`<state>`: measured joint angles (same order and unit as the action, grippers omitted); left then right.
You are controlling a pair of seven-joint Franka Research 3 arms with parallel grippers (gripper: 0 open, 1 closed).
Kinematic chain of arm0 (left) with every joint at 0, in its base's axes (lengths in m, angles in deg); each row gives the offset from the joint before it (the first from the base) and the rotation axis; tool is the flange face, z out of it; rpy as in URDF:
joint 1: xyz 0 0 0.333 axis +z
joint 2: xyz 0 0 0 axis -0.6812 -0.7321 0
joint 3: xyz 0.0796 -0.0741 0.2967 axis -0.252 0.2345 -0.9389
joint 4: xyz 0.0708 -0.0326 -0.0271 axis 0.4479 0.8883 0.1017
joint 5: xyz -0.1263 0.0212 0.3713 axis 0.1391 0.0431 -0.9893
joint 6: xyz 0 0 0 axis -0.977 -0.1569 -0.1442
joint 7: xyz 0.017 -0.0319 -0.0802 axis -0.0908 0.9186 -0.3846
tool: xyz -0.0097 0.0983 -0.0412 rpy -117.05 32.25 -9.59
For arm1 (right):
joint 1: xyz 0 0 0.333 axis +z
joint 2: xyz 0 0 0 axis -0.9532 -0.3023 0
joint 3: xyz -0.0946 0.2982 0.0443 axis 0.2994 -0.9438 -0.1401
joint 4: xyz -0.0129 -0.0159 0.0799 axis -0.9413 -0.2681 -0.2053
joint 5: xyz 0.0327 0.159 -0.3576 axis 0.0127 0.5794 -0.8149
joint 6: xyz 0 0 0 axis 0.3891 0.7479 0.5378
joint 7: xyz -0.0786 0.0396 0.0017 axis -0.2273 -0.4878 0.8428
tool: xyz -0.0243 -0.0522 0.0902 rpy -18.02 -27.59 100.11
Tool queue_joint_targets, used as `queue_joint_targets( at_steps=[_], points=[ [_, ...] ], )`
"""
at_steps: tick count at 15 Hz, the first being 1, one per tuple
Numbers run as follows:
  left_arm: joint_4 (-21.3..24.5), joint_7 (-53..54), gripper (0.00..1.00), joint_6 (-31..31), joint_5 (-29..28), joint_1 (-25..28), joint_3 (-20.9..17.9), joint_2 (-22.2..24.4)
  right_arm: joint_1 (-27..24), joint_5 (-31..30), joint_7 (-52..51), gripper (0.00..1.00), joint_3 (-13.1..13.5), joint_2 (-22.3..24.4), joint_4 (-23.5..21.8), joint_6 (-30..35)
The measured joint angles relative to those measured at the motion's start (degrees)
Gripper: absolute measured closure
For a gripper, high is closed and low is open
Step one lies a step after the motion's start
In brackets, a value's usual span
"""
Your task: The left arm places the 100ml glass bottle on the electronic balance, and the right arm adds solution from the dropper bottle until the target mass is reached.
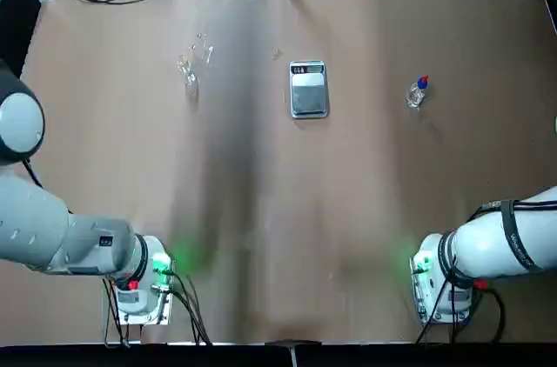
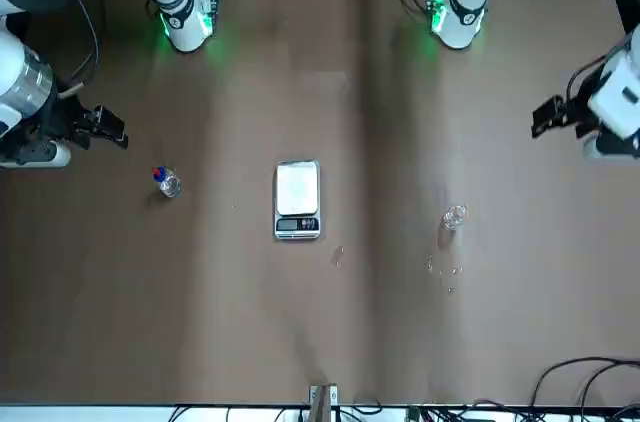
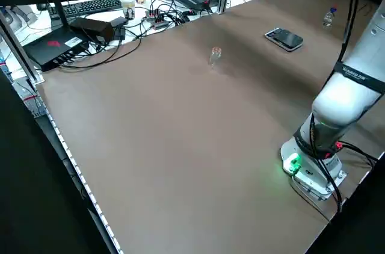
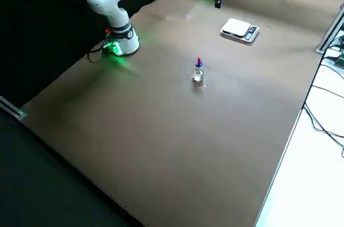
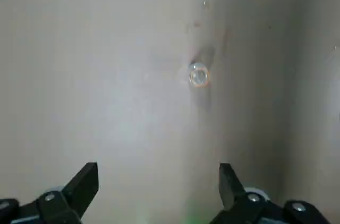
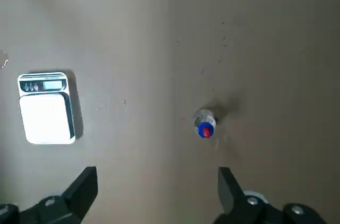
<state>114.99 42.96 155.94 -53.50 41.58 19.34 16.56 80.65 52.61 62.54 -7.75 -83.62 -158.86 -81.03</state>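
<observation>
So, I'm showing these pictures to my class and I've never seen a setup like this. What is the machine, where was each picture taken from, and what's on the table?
Two robot arms stand at a brown table. The pictures come from overhead, across the table, each side, and a camera on each wrist. In the middle lies a small electronic balance. An empty 100ml glass bottle stands towards the left arm's side, a blue-capped dropper bottle towards the right arm's. The left gripper and right gripper hang open above the table, holding nothing.
</observation>
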Motion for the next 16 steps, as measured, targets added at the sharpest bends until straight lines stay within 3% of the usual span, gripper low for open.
queue_joint_targets(
  at_steps=[16],
  points=[
    [0.9,-6.0,0.00,18.6,0.5,-11.4,0.9,-23.1,0.8,0.0,0.0,0.00,-1.0,0.3,0.7,0.6]
  ],
)
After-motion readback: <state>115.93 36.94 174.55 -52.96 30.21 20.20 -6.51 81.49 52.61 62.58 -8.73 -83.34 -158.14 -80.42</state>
